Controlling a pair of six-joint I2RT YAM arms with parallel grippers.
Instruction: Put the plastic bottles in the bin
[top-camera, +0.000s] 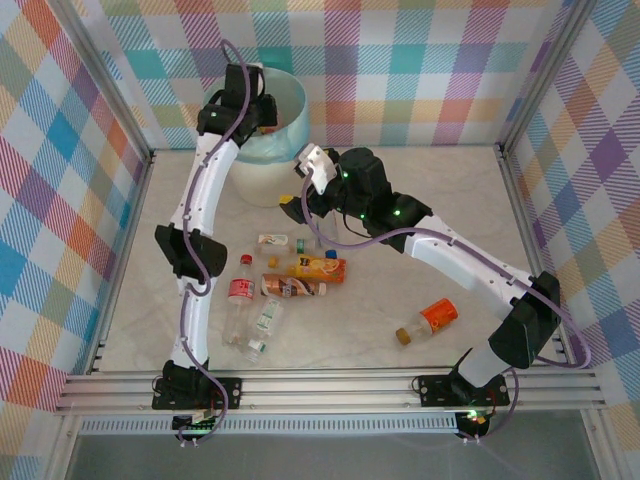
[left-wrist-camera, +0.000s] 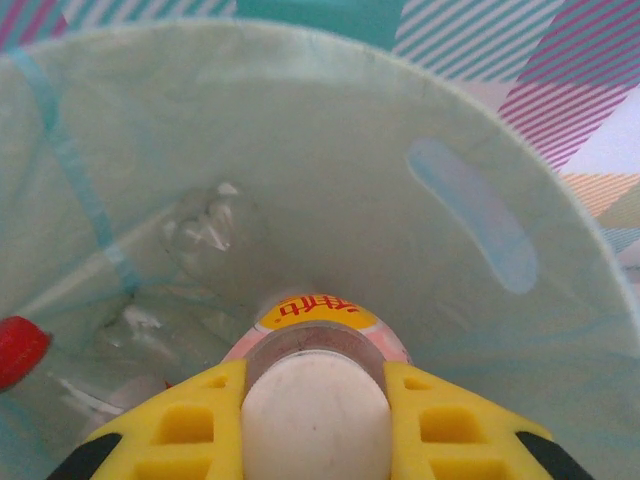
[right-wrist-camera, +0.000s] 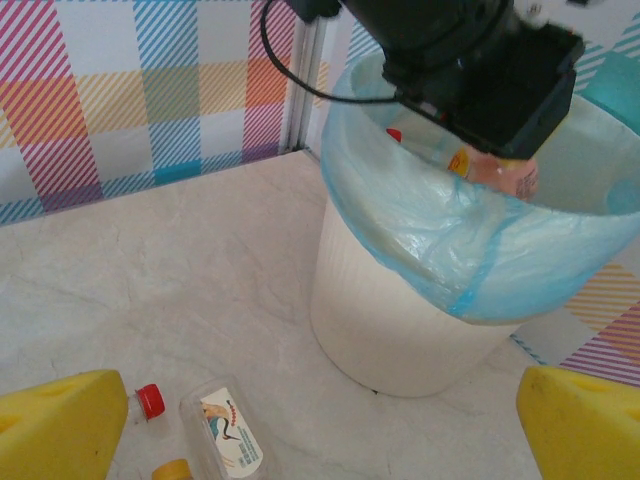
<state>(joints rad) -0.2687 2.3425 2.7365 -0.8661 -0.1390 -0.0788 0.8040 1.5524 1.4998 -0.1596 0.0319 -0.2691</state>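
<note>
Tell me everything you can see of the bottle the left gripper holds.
Small plastic bottle with a white cap and a pinkish label bearing a yellow patch with red characters. The left gripper clamps it near the cap between yellow fingers. It hangs base-down inside the mouth of the bin, above other bottles lying at the bottom.

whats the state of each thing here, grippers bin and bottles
left gripper, shut on held bottle
held bottle, capped, above the open bin
right gripper, open, empty
bin, upright, bag-lined, holding loose bottles
bottles on table, lying down
</note>
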